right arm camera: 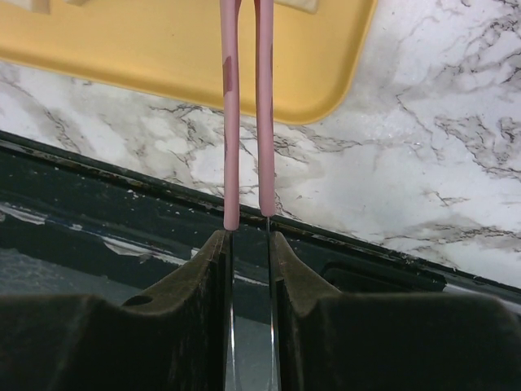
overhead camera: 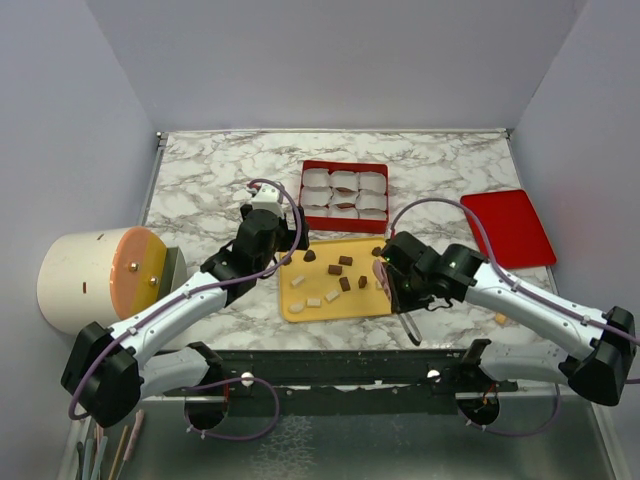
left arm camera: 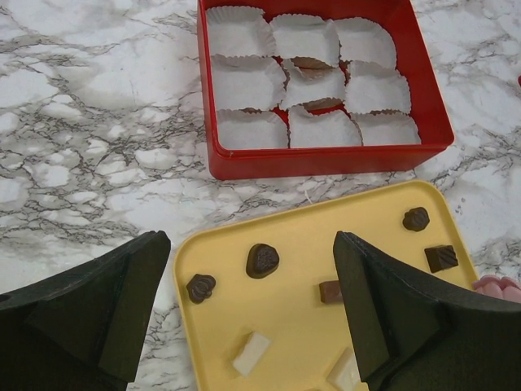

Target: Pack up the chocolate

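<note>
Several small brown chocolate pieces (overhead camera: 344, 284) lie on a yellow tray (overhead camera: 300, 310), along with a few white pieces (overhead camera: 298, 281). In the left wrist view a heart-like chocolate (left arm camera: 262, 260) and another (left arm camera: 201, 287) lie on the tray (left arm camera: 301, 236) between my fingers. The red box (overhead camera: 345, 165) of white paper cups (left arm camera: 244, 81) stands just beyond the tray. My left gripper (overhead camera: 288, 252) (left arm camera: 251, 244) is open and empty over the tray's far left corner. My right gripper (overhead camera: 398, 278) (right arm camera: 247, 240) is shut on pink-tipped tongs (right arm camera: 232, 122) at the tray's right edge; their tips (left arm camera: 496, 287) hold nothing I can see.
A red lid (overhead camera: 510, 225) lies at the right. A cream cylinder with an orange face (overhead camera: 95, 280) lies at the left edge. A small tan bit (overhead camera: 500, 318) sits by the right arm. The table's dark front rail (right arm camera: 122, 187) runs close under the right gripper.
</note>
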{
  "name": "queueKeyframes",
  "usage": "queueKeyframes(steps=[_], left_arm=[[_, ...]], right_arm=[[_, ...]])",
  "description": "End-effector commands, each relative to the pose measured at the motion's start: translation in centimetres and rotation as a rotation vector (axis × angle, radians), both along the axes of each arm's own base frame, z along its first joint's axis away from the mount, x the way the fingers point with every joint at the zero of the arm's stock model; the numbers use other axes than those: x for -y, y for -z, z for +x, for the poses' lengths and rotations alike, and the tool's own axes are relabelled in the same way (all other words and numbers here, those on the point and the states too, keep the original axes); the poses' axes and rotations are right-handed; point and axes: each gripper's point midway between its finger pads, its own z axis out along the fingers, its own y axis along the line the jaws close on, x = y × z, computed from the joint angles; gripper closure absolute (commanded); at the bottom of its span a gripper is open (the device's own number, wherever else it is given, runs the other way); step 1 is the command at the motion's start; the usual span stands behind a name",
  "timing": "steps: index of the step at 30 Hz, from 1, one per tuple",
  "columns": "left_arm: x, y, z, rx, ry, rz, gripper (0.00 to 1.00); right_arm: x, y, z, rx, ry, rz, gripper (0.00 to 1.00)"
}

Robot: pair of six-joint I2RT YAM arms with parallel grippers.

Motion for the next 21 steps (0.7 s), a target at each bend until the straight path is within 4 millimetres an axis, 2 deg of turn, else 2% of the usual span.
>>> queueKeyframes(steps=[1, 5, 10, 21], left_arm=[[-0.1, -1.2, 0.6, 0.025, -0.017, 0.014, 0.08], [0.0, -0.9, 0.6, 0.018, -0.015, 0.015, 0.08], [0.0, -0.8, 0.5, 0.015, -0.016, 0.014, 0.08], [0.1, -0.6, 0.4, 0.008, -0.014, 0.009, 0.09]], right_arm=[[0.1, 1.1, -0.1, 0.007, 0.011, -0.069, 0.82], [-0.5, 1.2, -0.4, -0.002, -0.005, -0.093, 0.78], [-1.3, 0.5, -0.4, 0.003, -0.013, -0.074, 0.70], [-2.3, 0.4, -0.9, -0.019, -0.040, -0.064, 0.64]])
